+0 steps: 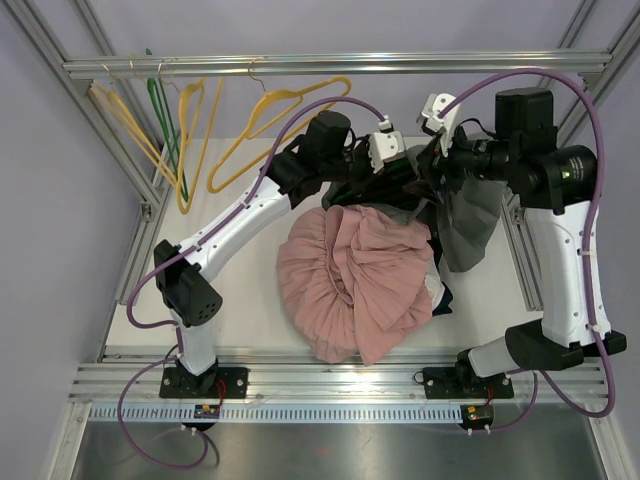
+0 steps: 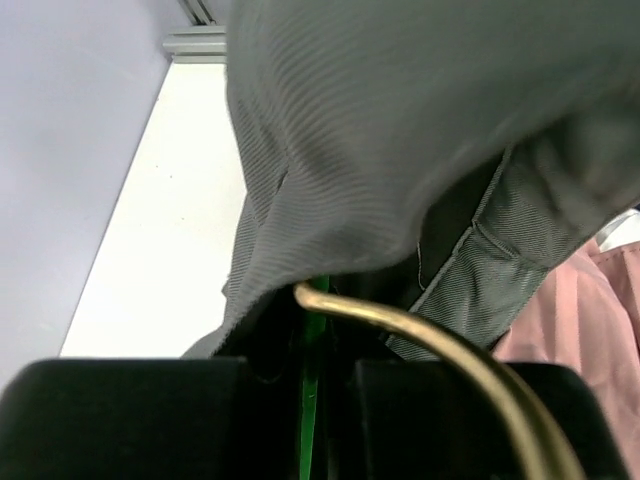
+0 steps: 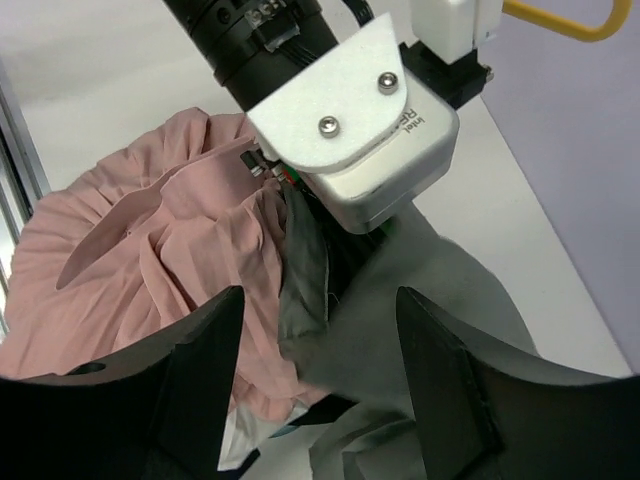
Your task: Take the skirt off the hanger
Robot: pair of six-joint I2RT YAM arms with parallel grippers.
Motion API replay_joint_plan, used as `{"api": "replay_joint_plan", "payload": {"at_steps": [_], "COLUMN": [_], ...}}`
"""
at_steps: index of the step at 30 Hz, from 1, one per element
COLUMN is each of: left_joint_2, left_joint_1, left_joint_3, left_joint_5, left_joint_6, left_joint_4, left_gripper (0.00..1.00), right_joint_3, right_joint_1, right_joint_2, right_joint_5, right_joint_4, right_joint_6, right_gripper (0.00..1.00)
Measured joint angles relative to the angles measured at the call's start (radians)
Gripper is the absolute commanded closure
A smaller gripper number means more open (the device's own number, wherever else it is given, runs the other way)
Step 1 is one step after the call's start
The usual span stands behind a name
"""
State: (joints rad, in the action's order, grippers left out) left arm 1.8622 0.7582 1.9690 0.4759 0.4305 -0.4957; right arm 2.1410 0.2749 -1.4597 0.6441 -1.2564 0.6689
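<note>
Grey ribbed skirt (image 1: 468, 225) bunched toward far right of counter (image 1: 245, 300), soft folds hanging over hanger (image 2: 309, 410). Left claw (image 2: 310, 385) clamped on thin green hanger, black fingers close together. Curved brass-coloured hook (image 2: 430, 335) arcs out beside it. Right claw (image 3: 320, 310) apart, black wedge-shaped fingers over skirt, gripping nothing. Pink pleated cloth (image 1: 350, 280) heaped mid-counter, crinkled, touching skirt. Counter white, smooth.

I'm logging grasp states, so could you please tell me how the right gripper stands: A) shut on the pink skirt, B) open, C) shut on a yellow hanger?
B: the fingers of the right gripper stand wide apart above the grey skirt in the right wrist view, clamping nothing.
</note>
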Motion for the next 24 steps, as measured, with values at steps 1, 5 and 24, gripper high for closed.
{"api": "replay_joint_plan", "payload": {"at_steps": [1, 5, 24], "left_joint_2": [0.000, 0.000, -0.029], "left_joint_1": [0.000, 0.003, 0.000], "left_joint_3": [0.000, 0.000, -0.033], "left_joint_5": [0.000, 0.001, 0.035], "left_joint_6": [0.008, 0.035, 0.122], "left_joint_4": [0.000, -0.003, -0.013], "left_gripper": [1.00, 1.00, 1.00], "right_joint_3": [0.016, 0.049, -0.090], "right_joint_1": [-0.001, -0.022, -0.277], "right_joint_2": [0.000, 0.010, 0.021], "right_joint_5": [0.000, -0.009, 0.077], "right_joint_4": [-0.019, -0.061, -0.090], "right_joint_6": [0.023, 0.110, 0.867], "right_gripper": [0.30, 0.29, 0.34]}}
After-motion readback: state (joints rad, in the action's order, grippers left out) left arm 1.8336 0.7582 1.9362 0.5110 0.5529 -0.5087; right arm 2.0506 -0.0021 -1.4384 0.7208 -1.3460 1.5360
